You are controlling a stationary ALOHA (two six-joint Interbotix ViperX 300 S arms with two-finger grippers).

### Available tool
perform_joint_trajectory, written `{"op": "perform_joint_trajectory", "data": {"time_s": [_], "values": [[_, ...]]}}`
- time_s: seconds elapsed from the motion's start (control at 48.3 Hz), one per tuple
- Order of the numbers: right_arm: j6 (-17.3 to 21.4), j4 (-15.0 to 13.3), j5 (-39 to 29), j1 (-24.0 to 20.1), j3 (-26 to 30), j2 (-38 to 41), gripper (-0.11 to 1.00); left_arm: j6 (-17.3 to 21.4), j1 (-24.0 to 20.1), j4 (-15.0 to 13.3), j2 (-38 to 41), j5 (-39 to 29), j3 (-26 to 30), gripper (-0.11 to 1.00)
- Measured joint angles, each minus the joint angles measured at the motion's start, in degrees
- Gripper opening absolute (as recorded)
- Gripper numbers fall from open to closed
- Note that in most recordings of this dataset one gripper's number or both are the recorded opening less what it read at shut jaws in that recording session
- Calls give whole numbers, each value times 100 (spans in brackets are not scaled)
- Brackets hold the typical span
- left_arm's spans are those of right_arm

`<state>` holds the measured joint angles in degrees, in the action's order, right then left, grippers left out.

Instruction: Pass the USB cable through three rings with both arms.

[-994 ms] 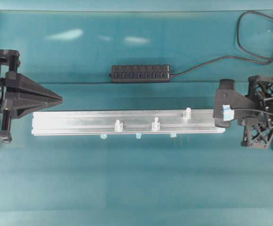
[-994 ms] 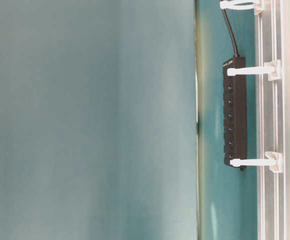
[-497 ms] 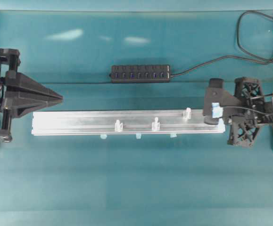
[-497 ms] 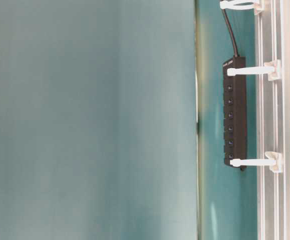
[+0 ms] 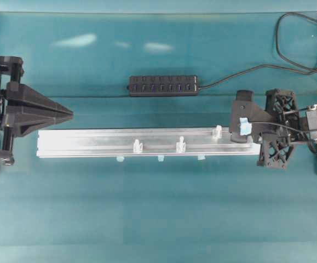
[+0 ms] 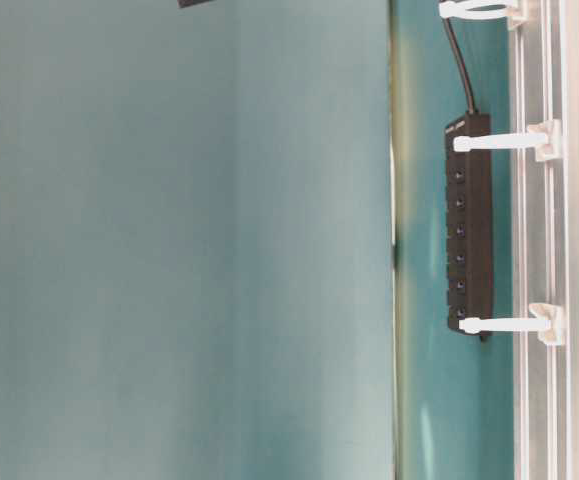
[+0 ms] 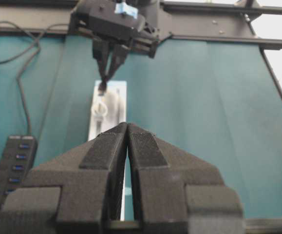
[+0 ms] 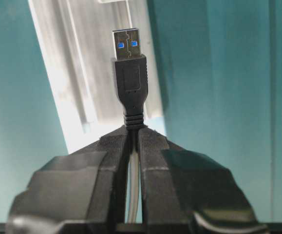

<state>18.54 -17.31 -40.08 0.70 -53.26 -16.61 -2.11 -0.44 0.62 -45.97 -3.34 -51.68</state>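
Clamped by right gripper [image 8: 133, 134] just behind stiff plug, USB cable [image 8: 129, 83] likely light, limp; left gripper [image 7: 126, 129] together.

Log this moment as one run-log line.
right tool: shut on USB cable, plug out front, near first ring | left tool: shut, empty, at rail end | rings threaded: none

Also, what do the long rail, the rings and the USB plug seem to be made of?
The rail looks like brushed aluminium: silver, grooved, reflective. The rings seem translucent whitish plastic. The USB plug, held in the right gripper, has a matte black moulded body, probably plastic or rubber, with a shiny metal tip.
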Motion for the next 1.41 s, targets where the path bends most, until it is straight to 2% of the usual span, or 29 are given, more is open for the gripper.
{"op": "perform_joint_trajectory", "data": {"time_s": [0.849,1.16,1.284,1.408], "values": [[-220,-70,519,114,492,686,-9,0,-18,0,9,-9,18,12],[-237,-70,633,123,510,729,-9,88,-325,0,712,167,229,14],[-229,-70,791,123,510,773,-9,88,-360,0,1230,220,457,21],[-237,-70,976,132,519,800,-9,79,-396,-9,1731,255,598,35]]}}
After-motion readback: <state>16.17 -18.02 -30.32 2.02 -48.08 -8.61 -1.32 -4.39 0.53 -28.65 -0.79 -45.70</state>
